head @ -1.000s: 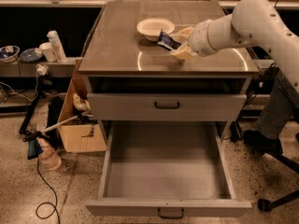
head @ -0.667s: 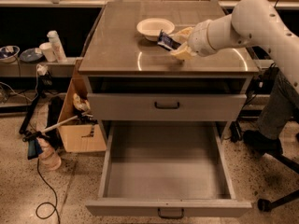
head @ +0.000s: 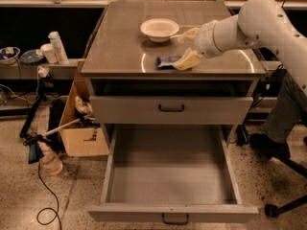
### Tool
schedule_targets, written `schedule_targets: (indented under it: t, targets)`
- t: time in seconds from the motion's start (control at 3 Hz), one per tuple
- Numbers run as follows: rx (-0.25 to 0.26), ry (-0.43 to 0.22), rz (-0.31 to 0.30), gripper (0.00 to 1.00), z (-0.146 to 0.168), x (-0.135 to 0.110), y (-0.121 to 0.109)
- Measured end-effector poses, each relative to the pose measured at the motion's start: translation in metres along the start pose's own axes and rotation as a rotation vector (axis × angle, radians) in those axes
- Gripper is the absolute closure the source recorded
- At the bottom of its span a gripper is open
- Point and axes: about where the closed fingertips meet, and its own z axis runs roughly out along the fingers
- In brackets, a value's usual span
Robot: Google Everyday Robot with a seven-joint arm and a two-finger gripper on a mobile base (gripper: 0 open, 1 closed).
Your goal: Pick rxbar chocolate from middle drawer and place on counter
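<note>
The rxbar chocolate (head: 167, 61), a dark flat bar, lies on the counter (head: 120, 47) near its front edge. My gripper (head: 187, 47) hovers just right of the bar with its fingers spread apart. The lower finger (head: 188, 60) is right up against the bar's right end, and the upper finger (head: 188, 33) is well clear of it. The middle drawer (head: 172, 212) is pulled fully out below, and its grey floor shows nothing on it.
A white bowl (head: 159, 29) stands on the counter behind the bar. The upper drawer front (head: 171, 109) with a black handle is closed. A cardboard box (head: 84, 128) and a cable lie on the floor at left. A chair base (head: 283, 205) is at right.
The bar was held between the fingers above the counter near the bowl. It now lies flat on the counter nearer the front edge, and the fingers have spread open.
</note>
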Motion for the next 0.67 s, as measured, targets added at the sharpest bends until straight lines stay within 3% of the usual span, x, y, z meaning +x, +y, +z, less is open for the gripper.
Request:
schedule_targets:
  t: [0.33, 0.67]
  targets:
    - [0.000, 0.000, 0.000, 0.00, 0.0001, 0.0000, 0.0001]
    - [0.000, 0.000, 0.000, 0.00, 0.0001, 0.0000, 0.0001]
